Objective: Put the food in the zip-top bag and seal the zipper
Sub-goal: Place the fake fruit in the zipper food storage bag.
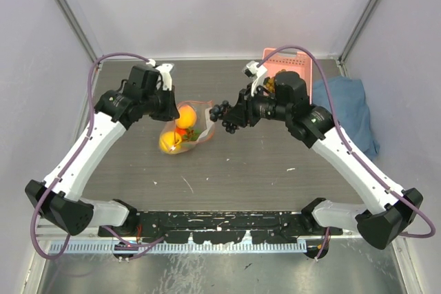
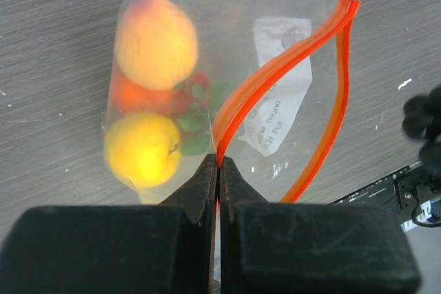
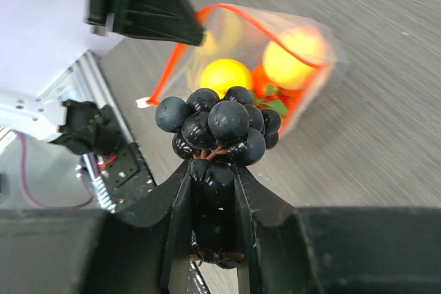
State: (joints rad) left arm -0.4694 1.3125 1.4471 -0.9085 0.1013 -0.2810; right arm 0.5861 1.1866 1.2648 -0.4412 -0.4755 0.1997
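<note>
Clear bag (image 2: 227, 25), orange-red zipper (image 2: 275, 74), black berries (image 3: 220, 125)

Bright even light; right-wrist background blurred.

Open gap between dark berries (image 1: 227, 118) and zip-top bag (image 1: 204, 131)

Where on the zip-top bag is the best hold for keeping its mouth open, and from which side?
The zipper strip of one lip, approached from the mouth side: it looks the firmest edge, while the zip-top bag film is slack and fruit weighs down the closed end. The left pincer is shut on it.
</note>
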